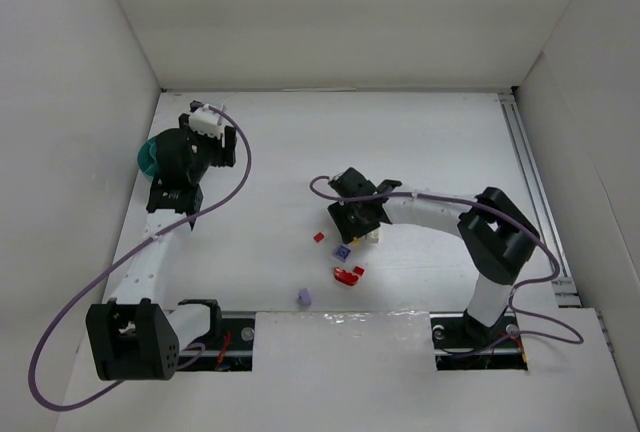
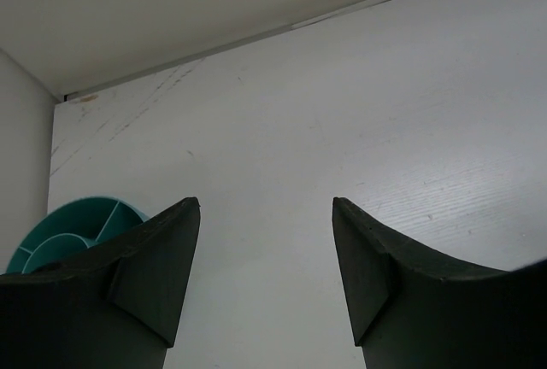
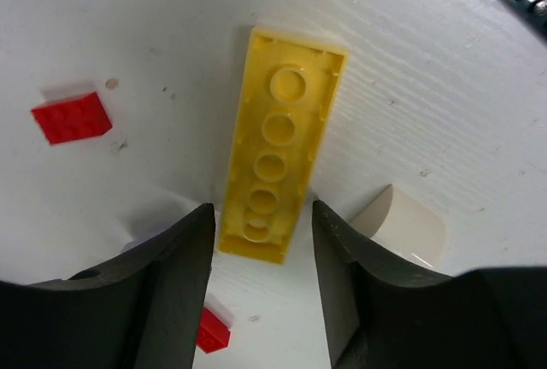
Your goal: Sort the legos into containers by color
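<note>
Listing what we find around the long yellow plate (image 3: 278, 143), which lies flat on the white counter (image 1: 260, 152):

- Right gripper (image 3: 263, 211): jaws closing and standing either side of the plate's near end. A sliver of counter shows on the right side, so we see no grip.
- Cream piece (image 3: 402, 224): just beside the plate, at its near right in the wrist view.
- Flat red plate (image 3: 72, 118): apart from the plate, on its left.
- Small red piece (image 3: 212, 330): near the plate's near end, partly hidden by the left finger.
- Lilac bricks (image 1: 343, 252) (image 1: 304, 297) and a red cluster (image 1: 347, 274): nearer the arm bases than the plate.
- Teal divided bowl (image 2: 73, 228): well apart from the plate, far to its left.
- Left gripper (image 2: 265, 207): by the bowl, jaws released and holding nothing.
</note>
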Motion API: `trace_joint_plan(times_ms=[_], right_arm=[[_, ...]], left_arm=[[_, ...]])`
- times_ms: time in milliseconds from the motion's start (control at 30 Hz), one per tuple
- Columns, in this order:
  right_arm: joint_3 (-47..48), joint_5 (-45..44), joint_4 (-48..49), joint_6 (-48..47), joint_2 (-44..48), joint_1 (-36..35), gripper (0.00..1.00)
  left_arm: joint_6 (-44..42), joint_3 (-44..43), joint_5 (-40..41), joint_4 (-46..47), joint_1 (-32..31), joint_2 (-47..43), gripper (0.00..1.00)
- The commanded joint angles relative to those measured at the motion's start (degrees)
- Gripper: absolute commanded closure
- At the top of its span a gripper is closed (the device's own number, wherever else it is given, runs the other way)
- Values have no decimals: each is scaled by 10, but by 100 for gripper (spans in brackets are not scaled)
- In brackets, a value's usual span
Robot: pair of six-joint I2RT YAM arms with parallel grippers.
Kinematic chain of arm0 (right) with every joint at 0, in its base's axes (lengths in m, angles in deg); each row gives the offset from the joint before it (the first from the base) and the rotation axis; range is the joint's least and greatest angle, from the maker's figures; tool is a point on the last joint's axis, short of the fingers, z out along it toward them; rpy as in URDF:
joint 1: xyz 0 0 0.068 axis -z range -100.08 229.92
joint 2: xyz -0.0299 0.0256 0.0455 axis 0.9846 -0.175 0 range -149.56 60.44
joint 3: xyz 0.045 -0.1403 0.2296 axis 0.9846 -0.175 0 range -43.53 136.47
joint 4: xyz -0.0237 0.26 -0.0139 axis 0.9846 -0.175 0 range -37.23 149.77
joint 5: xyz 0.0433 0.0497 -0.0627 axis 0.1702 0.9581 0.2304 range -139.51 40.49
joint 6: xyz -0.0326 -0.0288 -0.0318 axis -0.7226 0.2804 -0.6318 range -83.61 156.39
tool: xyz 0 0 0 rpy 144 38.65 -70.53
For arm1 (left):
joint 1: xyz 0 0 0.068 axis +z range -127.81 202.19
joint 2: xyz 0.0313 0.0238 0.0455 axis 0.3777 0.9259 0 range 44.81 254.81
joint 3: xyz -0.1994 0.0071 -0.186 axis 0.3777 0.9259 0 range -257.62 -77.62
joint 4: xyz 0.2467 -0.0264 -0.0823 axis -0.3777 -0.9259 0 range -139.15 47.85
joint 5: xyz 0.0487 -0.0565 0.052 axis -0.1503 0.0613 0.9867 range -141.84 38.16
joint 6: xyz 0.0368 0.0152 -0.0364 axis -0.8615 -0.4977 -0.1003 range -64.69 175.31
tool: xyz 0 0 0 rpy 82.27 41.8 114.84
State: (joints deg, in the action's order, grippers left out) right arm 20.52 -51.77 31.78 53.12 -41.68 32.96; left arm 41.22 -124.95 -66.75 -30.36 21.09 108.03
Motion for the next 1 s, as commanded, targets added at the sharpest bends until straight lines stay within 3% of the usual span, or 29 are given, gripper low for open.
trace_joint_plan(times_ms=[0, 100, 200, 333, 567, 600, 767, 967], right_arm=[[15, -13, 15, 2, -49, -3, 47], [22, -13, 8, -4, -64, -3, 61], [36, -7, 2, -22, -64, -3, 68], [63, -7, 2, -45, -22, -3, 75], [128, -44, 15, -122, 9, 29, 93], [142, -44, 10, -135, 9, 37, 95], [154, -37, 21, -195, 40, 49, 95], [185, 13, 40, -239, 61, 71, 92]], left_arm=[[2, 5, 16, 32, 0, -16, 40], [-3, 5, 22, 25, 0, -16, 40], [-16, -7, 48, -22, 0, -11, 34], [11, -49, 42, -85, 0, 16, 34], [75, -31, -105, -141, 5, -2, 35], [75, -39, -152, -162, 5, 8, 37], [101, -86, -237, -208, 5, 39, 38], [154, -126, -354, -201, 5, 65, 37]])
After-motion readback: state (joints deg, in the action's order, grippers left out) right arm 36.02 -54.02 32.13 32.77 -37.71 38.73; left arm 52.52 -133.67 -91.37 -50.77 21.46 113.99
